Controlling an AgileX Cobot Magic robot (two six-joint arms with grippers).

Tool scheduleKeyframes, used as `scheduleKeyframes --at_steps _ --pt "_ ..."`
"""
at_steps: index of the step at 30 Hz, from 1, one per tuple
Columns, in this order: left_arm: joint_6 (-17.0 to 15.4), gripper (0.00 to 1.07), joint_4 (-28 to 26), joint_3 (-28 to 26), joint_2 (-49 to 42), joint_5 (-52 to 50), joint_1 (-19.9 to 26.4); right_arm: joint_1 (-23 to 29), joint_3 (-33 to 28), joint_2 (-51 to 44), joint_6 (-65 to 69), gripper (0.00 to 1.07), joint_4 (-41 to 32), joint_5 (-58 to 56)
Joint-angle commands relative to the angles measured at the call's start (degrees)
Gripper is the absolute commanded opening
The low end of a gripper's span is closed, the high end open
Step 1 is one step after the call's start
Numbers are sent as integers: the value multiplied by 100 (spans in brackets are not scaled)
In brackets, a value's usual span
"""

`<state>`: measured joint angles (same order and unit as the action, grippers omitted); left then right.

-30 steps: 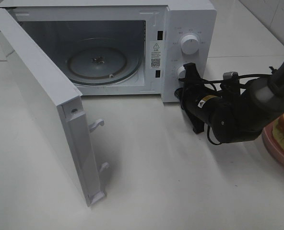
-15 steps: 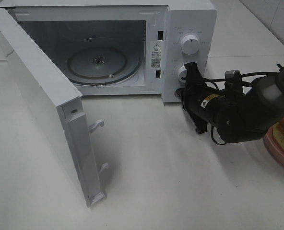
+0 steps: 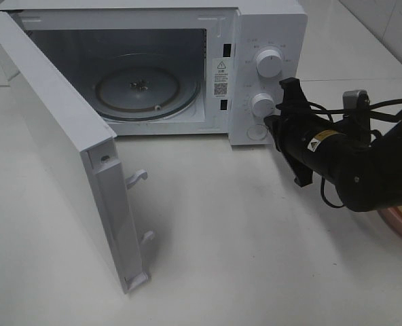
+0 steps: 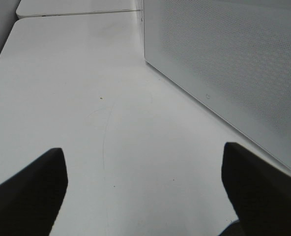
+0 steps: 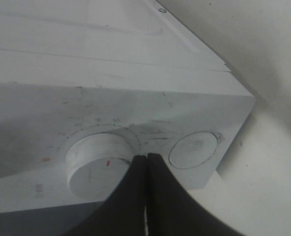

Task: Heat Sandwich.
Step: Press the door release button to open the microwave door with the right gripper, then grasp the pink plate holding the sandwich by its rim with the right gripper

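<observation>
Microwave [image 3: 269,27]: door [image 3: 58,149] swung open, glass turntable [image 3: 147,92] inside
Right claw [image 3: 269,122]: at the microwave's lower knob [image 3: 261,104]
Pink plate [image 3: 399,221]: right of microwave, partly behind arm

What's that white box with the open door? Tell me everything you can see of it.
It is a white microwave standing on a white table. Its door is swung wide open on the left, with its latch hooks showing. Inside, a round glass turntable holds nothing. The right-hand panel bears an upper knob, a lower knob and a round button. The right arm's shut fingers point between lower knob and button; contact is unclear.
</observation>
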<state>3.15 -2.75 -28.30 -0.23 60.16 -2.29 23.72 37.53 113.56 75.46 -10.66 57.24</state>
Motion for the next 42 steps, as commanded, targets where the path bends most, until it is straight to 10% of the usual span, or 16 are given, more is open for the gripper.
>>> scheduleKeyframes --at_steps 1,22,42 --pt "-6 79 -11 17 -126 -69 0 -23 -304 -372 -69 0 86 0" --pt "-6 79 -11 17 -126 -69 0 -23 -963 -2401 -2166 0 286 -2194" --pt "-6 79 -11 17 -126 -69 0 -34 -321 -3283 -2733 2 2991 -6291"
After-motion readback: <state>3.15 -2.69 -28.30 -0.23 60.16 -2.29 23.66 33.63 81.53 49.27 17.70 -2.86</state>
